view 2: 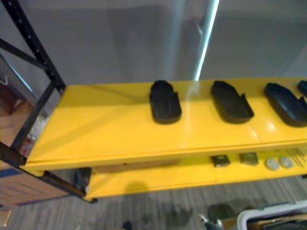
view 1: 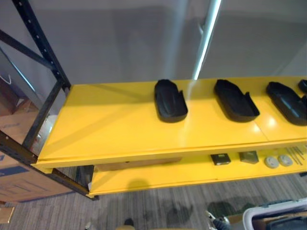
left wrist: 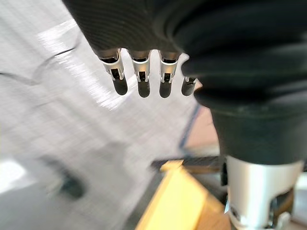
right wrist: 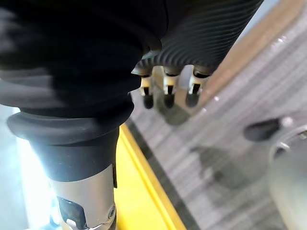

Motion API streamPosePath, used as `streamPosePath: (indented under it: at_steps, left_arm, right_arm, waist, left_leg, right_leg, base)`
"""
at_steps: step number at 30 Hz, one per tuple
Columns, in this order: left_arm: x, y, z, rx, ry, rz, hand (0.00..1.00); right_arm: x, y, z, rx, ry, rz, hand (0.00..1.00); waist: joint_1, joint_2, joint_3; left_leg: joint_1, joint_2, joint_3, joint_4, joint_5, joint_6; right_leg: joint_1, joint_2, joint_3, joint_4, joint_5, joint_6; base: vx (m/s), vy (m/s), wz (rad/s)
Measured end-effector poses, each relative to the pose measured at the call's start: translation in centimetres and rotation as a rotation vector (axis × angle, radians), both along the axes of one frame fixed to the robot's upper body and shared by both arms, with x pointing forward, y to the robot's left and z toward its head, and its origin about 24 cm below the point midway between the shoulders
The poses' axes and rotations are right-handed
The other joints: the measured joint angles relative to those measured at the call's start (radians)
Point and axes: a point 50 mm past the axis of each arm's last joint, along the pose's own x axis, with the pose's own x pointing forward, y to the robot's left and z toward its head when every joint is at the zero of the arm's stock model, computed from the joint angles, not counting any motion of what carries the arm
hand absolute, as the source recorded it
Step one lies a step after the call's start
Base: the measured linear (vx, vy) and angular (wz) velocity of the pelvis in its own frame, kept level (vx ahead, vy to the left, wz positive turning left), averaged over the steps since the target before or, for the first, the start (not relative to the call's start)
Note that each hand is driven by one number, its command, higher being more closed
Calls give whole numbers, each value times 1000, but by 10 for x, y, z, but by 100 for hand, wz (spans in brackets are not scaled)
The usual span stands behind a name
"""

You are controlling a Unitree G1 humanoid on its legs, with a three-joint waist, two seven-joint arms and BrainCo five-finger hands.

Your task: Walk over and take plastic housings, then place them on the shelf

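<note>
I see my left hand and right hand hanging slack-fingered and empty above the floor, well away from the black housings on the yellow shelf.

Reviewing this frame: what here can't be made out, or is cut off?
- Rightmost plastic housing: cut by the left eye view's right edge.
- Small parts on the lower shelf: too small to identify.
- White bin: cut by the bottom edge, contents unclear.
- Left hand and right hand: thumbs cut by the bottom edge in the wrist views.
</note>
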Motion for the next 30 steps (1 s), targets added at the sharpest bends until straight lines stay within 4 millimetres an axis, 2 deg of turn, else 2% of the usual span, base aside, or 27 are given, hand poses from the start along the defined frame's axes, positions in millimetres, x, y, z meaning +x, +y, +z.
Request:
streamPosePath:
  at_steps: [3, 9, 11, 17, 19, 21, 23, 25, 26, 29, 30]
  left_arm:
    - [8, -4, -1, -43, -19, -102, 0]
    - [40, 1, 2, -49, -54, -298, 0]
    - [47, -1, 2, -53, -19, -421, 0]
    - [55, -6, 0, -54, 67, -662, 0]
    - [61, -8, 0, -54, 95, -792, 0]
    - [66, -11, -1, -70, 117, -842, 0]
    - [76, -16, 0, -61, 124, -920, 0]
    - [96, -36, 2, -81, 83, -1020, 0]
    - [97, -39, 2, -85, 80, -1029, 0]
    - [119, -71, 6, -110, 19, -1122, 0]
    - [125, -85, 7, -123, -4, -1159, 0]
  right_arm:
    - [-1, 2, -2, 22, 7, 18, 0]
    - [0, 4, -2, 43, -8, 55, 0]
    - [5, 5, -1, 42, -18, 69, 0]
    - [17, 14, 1, 58, -70, 113, 0]
    - [18, 19, 1, 61, -72, 151, 0]
    - [20, 16, 3, 40, -88, 163, 0]
    - [16, 12, 3, 18, -81, 177, 0]
    - [5, 9, 2, -2, -51, 180, 0]
    - [4, 9, 2, -2, -48, 179, 0]
    - [-13, 8, 0, -21, -1, 193, 0]
    - [-23, 7, -1, -26, 28, 193, 0]
  waist:
    - [1, -12, -5]
    - [-3, -34, -9]
    - [-24, -33, -9]
    - [-30, -15, -14]
    - [-59, -7, -18]
    - [-83, 0, -14]
    - [-88, 8, -14]
    - [-109, 4, -14]
    - [-112, 4, -14]
    - [-140, 1, -11]
    - [-146, 2, -11]
  left_leg:
    - [1, 2, 19, 0, -7, -1]
    - [3, 2, 50, 0, -19, -5]
    - [17, 7, 64, 0, -23, -10]
    - [69, 61, 215, 1, -28, -21]
    - [76, 81, 261, 1, -24, -29]
    - [83, 91, 296, 1, -22, -33]
    - [89, 99, 335, 1, -22, -34]
    - [88, 101, 382, 1, -16, -35]
    - [88, 101, 386, 1, -16, -35]
    - [86, 101, 433, 1, -13, -37]
    - [85, 101, 446, 1, -14, -38]
  right_leg:
    - [-2, 1, 6, -11, 1, 0]
    - [-17, 2, 35, -14, 5, -1]
    - [-17, 7, 42, -10, 9, -6]
    - [-55, 55, 143, 8, 32, -35]
    - [-79, 74, 181, 10, 42, -41]
    - [-95, 84, 213, 9, 53, -46]
    - [-114, 93, 252, 6, 68, -46]
    - [-146, 92, 283, 1, 80, -46]
    - [-148, 92, 285, 0, 82, -45]
    - [-187, 93, 325, -9, 93, -38]
    - [-195, 94, 332, -10, 96, -35]
  base:
    - [9, -3, -11]
    - [44, -9, -13]
    - [75, -16, -15]
    - [13, -14, -57]
    - [-54, -45, -59]
    - [-100, -31, -59]
    - [-166, -15, -62]
    - [-164, 0, -52]
    - [-124, 0, -53]
    - [-155, -3, -48]
    - [-91, -6, -37]
